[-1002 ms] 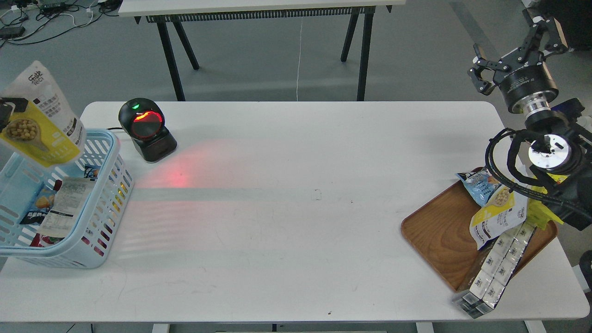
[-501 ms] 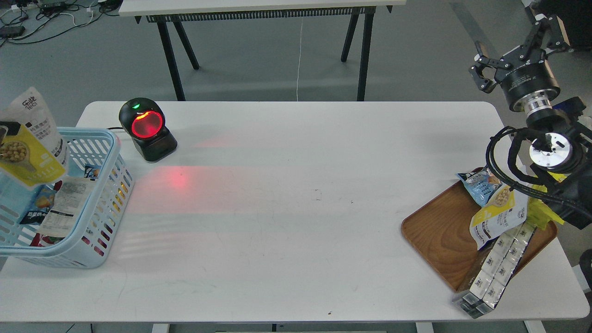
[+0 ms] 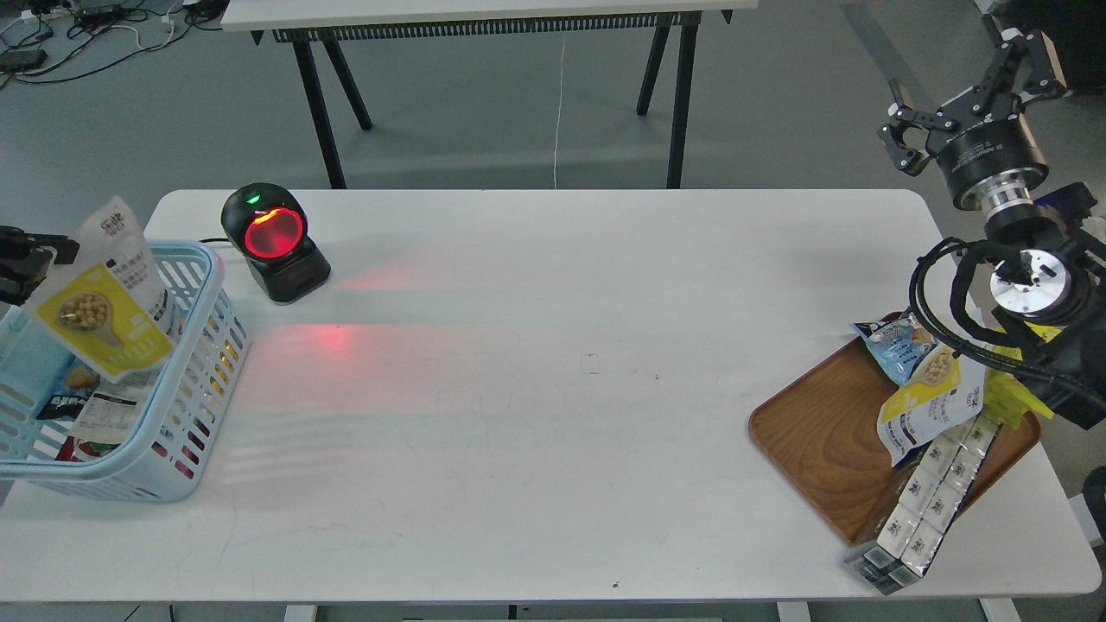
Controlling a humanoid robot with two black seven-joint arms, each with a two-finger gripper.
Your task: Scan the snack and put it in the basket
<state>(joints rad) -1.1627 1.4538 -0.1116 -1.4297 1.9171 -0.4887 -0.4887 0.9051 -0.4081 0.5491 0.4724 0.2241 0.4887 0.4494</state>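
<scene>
Over the light blue basket (image 3: 186, 432) at the worktop's (image 3: 553, 415) left edge, the snack (image 3: 104, 298) hangs tilted with its lower end inside the rim, seemingly so it can drop among the packets there. The left hand (image 3: 26, 259) sits at the pouch's upper corner, largely out of frame, so its grip cannot be told. Beyond, the scanner (image 3: 272, 242) glows red, while the right hand (image 3: 968, 86) waits spread and empty beyond the worktop's far right corner.

Yellow-white snack (image 3: 102, 298) tilts inside light blue basket (image 3: 194, 380).
</scene>
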